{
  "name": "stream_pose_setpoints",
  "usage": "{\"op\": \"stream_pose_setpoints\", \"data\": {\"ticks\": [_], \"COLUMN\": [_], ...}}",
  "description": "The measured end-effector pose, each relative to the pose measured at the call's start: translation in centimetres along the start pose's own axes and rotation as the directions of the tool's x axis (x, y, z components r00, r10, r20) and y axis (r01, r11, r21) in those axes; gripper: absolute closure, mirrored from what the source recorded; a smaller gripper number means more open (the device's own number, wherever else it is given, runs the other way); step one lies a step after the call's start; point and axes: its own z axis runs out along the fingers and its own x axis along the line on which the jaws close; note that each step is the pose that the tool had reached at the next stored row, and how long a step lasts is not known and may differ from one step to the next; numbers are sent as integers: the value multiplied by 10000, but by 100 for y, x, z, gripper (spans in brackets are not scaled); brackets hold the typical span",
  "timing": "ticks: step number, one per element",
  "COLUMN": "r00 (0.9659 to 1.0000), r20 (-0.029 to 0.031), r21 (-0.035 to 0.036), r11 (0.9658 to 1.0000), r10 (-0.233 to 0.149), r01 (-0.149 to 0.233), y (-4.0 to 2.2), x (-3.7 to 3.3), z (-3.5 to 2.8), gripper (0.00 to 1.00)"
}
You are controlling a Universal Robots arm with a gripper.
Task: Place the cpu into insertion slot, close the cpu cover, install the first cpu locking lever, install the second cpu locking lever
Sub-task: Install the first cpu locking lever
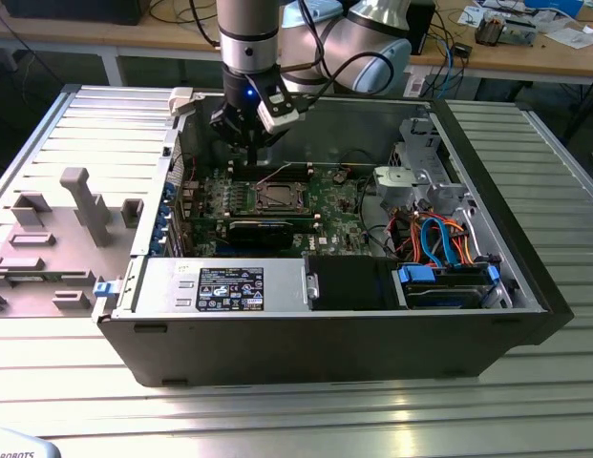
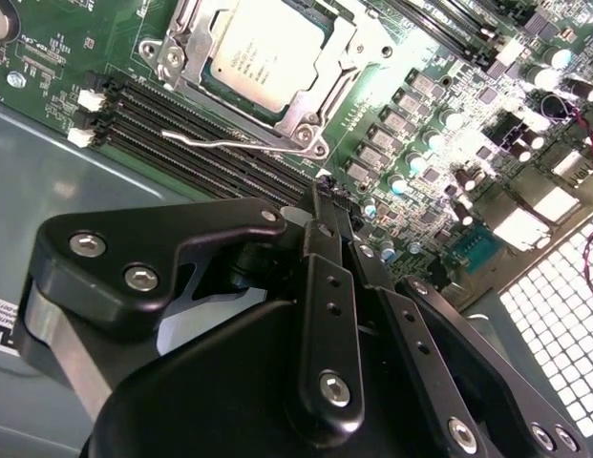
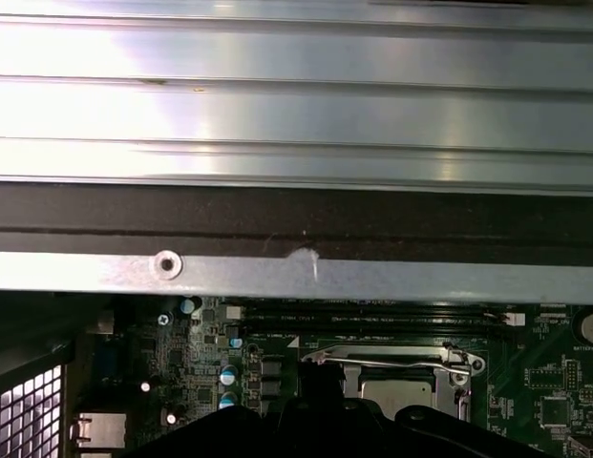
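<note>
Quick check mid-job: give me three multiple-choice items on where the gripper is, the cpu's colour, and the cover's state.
1. Where is the gripper?
A. Over the motherboard, inside the case
B. Over the drive cables
C. Outside the case

2. What colour is the cpu's top?
A. Gold
B. Silver-grey
C. Black

3. How does the cpu cover sit?
A. Standing upright
B. Lying off the board
C. Down, framing the cpu

Answers:
1. A: in the exterior view the gripper hangs over the motherboard within the case.
2. B: in the second wrist view the cpu shows a silver-grey metal top.
3. C: the cpu cover lies flat around it.
</note>
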Motion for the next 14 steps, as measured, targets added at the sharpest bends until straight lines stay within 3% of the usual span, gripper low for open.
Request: {"op": "stream_pose_setpoints", "data": {"ticks": [7, 14], "r00": [10000, 10000], "r20": [-2, -3], "r21": [13, 24], "r11": [10000, 10000], "r10": [5, -17], "r01": [-5, 17], "y": [-5, -11], "x": [-74, -155], "z": [73, 188], "gripper": [89, 89]}}
